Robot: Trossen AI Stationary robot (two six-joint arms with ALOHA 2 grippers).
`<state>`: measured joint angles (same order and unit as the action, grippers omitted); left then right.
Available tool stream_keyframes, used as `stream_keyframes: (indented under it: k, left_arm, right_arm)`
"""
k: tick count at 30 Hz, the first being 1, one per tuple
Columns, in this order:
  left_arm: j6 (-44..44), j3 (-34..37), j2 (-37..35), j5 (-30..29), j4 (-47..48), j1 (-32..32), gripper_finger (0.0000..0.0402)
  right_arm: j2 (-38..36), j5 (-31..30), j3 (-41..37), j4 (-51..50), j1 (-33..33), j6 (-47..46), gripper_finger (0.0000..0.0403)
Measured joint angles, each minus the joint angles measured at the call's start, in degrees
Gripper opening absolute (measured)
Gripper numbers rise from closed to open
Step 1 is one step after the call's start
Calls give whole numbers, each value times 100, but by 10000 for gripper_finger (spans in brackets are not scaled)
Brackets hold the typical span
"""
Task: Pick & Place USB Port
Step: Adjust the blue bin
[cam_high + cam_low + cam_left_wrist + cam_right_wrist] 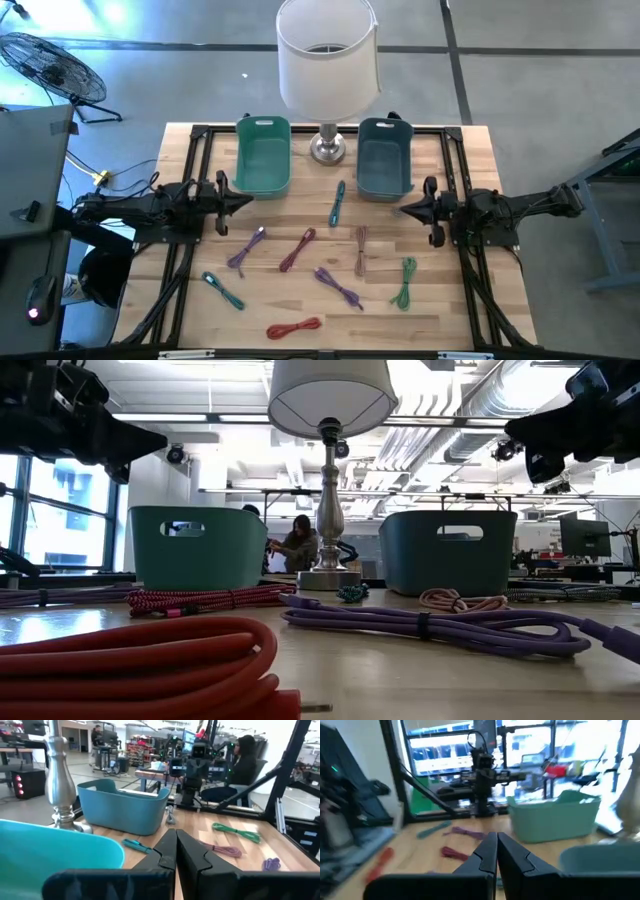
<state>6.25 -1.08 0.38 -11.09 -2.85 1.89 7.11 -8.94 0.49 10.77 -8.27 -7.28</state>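
Observation:
Several coiled USB cables lie flat on the wooden table: teal (pixel 337 203), purple (pixel 246 249), maroon (pixel 297 249), pink (pixel 360 250), a second purple (pixel 338 286), green (pixel 405 282), a second teal (pixel 223 290) and red (pixel 294 327). A green bin (pixel 263 155) and a blue-teal bin (pixel 385 157) stand at the far edge. My left gripper (pixel 245 203) hovers shut above the table's left part, near the green bin; its fingers (pixel 176 845) meet. My right gripper (pixel 405 208) hovers shut on the right, near the blue-teal bin, holding nothing (pixel 496 850).
A lamp with a white shade (pixel 328 60) stands on its metal base (pixel 327 148) between the two bins. Black frame rails (pixel 195 170) run along the table's left and right sides. People sit at desks in the room beyond (pixel 297 543).

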Motion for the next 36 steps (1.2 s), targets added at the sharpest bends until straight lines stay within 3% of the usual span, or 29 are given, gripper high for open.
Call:
stream_keyframes:
  k: [7,12,22,28,36]
  left_arm:
    - [-206,-2,3,273,196,0,0]
    - [-329,-4,63,161,192,0,0]
    - [-152,-7,59,437,237,0,0]
    - [-369,-9,59,498,249,0,0]
    - [-493,-9,59,803,293,0,4]
  right_arm:
    - [4,94,7,-61,-6,106,5]
    - [18,184,238,-209,-95,431,11]
    - [806,-175,1472,-1024,-344,993,65]
    - [1754,-525,2817,-2439,-677,1269,120]
    - [3376,-1990,5104,-6123,-1049,447,142]
